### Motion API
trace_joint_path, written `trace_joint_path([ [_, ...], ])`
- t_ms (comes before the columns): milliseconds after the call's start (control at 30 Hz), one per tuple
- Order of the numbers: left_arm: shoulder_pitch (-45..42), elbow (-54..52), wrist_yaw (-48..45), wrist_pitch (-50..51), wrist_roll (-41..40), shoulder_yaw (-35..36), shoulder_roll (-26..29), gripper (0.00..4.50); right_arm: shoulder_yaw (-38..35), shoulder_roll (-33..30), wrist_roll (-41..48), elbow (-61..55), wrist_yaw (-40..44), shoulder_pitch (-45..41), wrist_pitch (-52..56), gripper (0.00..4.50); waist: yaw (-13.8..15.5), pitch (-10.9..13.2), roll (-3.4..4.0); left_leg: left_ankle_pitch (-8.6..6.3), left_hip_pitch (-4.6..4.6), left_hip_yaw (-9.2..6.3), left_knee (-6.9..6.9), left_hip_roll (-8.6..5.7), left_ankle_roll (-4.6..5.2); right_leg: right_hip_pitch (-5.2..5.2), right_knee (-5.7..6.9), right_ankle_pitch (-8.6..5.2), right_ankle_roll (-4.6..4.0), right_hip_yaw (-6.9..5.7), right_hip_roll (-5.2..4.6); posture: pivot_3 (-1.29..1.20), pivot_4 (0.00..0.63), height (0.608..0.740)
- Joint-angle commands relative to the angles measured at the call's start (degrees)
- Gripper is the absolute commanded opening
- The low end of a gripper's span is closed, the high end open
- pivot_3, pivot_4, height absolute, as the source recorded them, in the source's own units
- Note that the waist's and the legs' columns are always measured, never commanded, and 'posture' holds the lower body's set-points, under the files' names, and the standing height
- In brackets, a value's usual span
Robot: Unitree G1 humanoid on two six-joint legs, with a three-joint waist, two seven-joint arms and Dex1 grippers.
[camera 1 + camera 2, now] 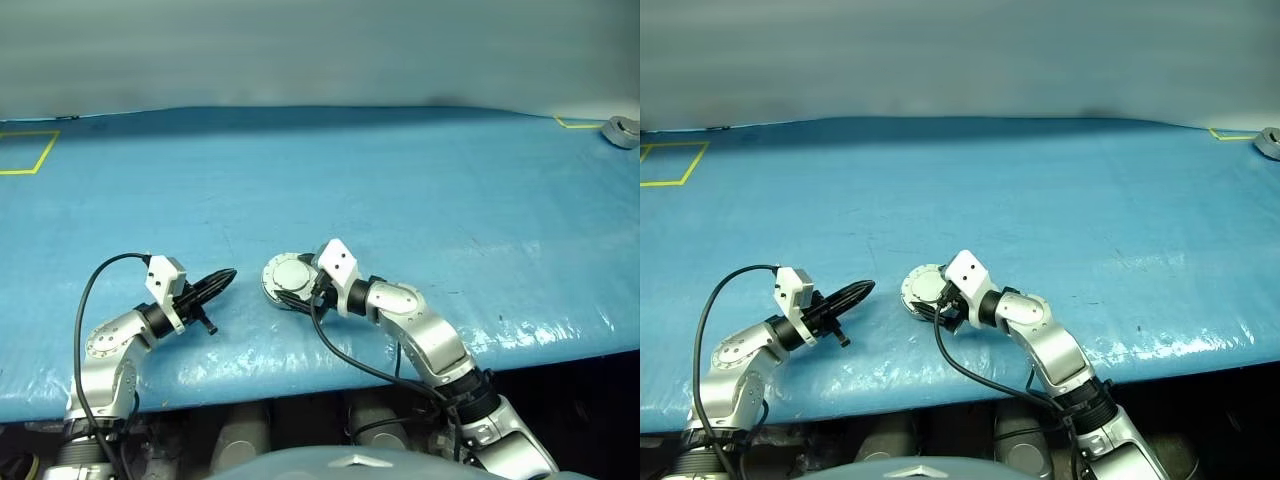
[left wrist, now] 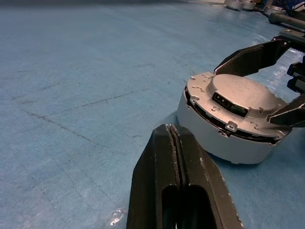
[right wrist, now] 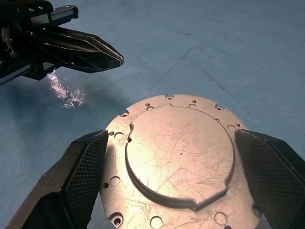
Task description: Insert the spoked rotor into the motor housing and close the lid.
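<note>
Blue plastic sheet [image 1: 400, 190] covers the whole table under my arms. My right gripper [image 3: 171, 191] is open wide, and its two black fingers [image 3: 78, 179] stand one on each side of the round silver-grey metal motor housing [image 2: 228, 138]. The fingers sit just beside its rim, and I cannot tell if they touch it. The housing sits flat on the sheet with the round light-grey metal lid [image 3: 178, 152] on top of it. A thin dark gap shows under the lid's edge on one side. The lid has small holes around its rim and fine scratches on its raised middle. My left gripper [image 1: 222, 279] is shut tight with nothing in it. Its black tips point at the housing from near by and do not touch it. Far past my right gripper, at the table's far corner, lies another small round grey metal part [image 1: 622, 131].
</note>
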Motion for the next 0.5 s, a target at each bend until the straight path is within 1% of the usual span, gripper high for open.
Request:
trace_joint_path([
  [33, -0.15, -1.32, 0.44, -0.98, -0.58, 0.31, -0.2, 0.0, 0.32, 0.4, -0.13, 0.06, 0.6, -0.66, -0.36, 3.87, -0.01, 0.0, 0.0, 0.0, 0.0, 0.0, 0.0, 0.0, 0.0, 0.0, 0.0, 0.0, 0.0, 0.0, 0.0, 0.0, 0.15, 0.74],
  [100, -0.23, -1.27, 0.5, -1.03, -0.54, 0.23, -0.19, 0.0, 0.13, 0.46, 0.09, -0.29, 0.9, -0.92, -0.16, 3.18, -0.01, 0.0, 0.0, 0.0, 0.0, 0.0, 0.0, 0.0, 0.0, 0.0, 0.0, -0.01, 0.01, 0.0, 0.0, 0.0, 0.15, 0.74],
  [133, -0.27, -1.25, 0.52, -1.03, -0.55, 0.22, -0.2, 0.0, -0.01, 0.54, 0.22, -0.42, 1.0, -1.06, -0.12, 2.97, -0.02, 0.0, 0.0, 0.0, 0.0, 0.0, 0.0, 0.0, 0.0, 0.0, 0.0, -0.01, 0.01, 0.0, 0.0, 0.0, 0.15, 0.74],
  [300, -0.42, -0.94, 0.52, -1.16, -0.43, 0.07, -0.26, 0.0, 0.15, 0.41, -0.06, -1.18, 1.37, -1.83, 0.35, 2.97, -0.12, 0.0, 0.0, 0.0, 0.0, 0.0, -0.01, 0.0, 0.0, 0.0, 0.0, -0.01, 0.02, 0.0, 0.0, 0.0, 0.15, 0.74],
  [500, -0.5, -0.55, 0.44, -1.08, -0.28, -0.01, -0.14, 0.0, 0.56, 0.86, 0.38, -2.83, 1.18, -2.79, 4.31, 2.97, -0.15, 0.0, 0.0, 0.0, 0.0, 0.0, -0.01, 0.0, 0.0, -0.01, 0.0, -0.01, 0.01, 0.0, 0.0, 0.0, 0.15, 0.74],
])
